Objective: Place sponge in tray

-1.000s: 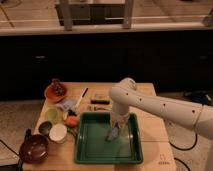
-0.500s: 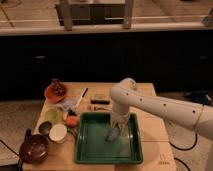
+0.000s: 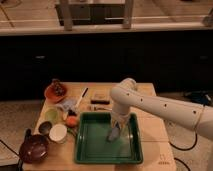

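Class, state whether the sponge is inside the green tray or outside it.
Inside: the sponge is within the tray rim, pinched by the gripper reaching down into it.

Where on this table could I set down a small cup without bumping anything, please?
Free: the left half of the tray, away from the gripper holding the sponge right of centre, and the bare table strip right of the tray. Crowded: the table's left side, with the red bowl and small dishes.
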Controlling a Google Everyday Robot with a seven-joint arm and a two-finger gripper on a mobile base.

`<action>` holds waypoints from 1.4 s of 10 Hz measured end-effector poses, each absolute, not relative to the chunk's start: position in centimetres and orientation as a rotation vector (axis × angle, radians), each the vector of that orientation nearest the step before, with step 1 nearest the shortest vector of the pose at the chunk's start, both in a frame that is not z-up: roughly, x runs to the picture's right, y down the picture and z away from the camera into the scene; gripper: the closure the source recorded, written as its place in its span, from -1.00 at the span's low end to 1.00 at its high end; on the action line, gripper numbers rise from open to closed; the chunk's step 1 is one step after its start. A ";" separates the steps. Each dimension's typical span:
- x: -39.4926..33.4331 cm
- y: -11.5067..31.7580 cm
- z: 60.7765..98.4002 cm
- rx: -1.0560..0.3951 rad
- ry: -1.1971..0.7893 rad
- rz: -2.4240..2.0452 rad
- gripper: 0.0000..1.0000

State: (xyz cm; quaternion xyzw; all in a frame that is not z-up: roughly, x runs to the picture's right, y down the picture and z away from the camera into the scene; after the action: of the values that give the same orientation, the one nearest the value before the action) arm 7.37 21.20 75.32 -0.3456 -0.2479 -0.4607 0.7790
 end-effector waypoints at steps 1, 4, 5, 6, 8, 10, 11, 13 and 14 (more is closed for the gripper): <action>7.3 21.2 75.3 -0.747 -0.536 -0.997 0.83; 7.4 21.2 75.3 -0.747 -0.537 -1.002 0.83; 7.4 21.2 75.3 -0.746 -0.538 -1.003 0.83; 7.5 21.3 75.3 -0.746 -0.538 -1.003 0.83; 7.5 21.2 75.3 -0.745 -0.538 -1.004 0.83; 7.4 21.2 75.3 -0.744 -0.540 -1.009 0.83; 7.4 21.2 75.3 -0.744 -0.540 -1.009 0.83; 7.5 21.2 75.3 -0.743 -0.541 -1.011 0.83; 7.5 21.2 75.3 -0.743 -0.541 -1.011 0.83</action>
State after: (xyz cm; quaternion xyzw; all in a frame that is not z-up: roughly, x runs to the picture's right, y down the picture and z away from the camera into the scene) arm 7.53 21.22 75.30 -0.3434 -0.2501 -0.4672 0.7754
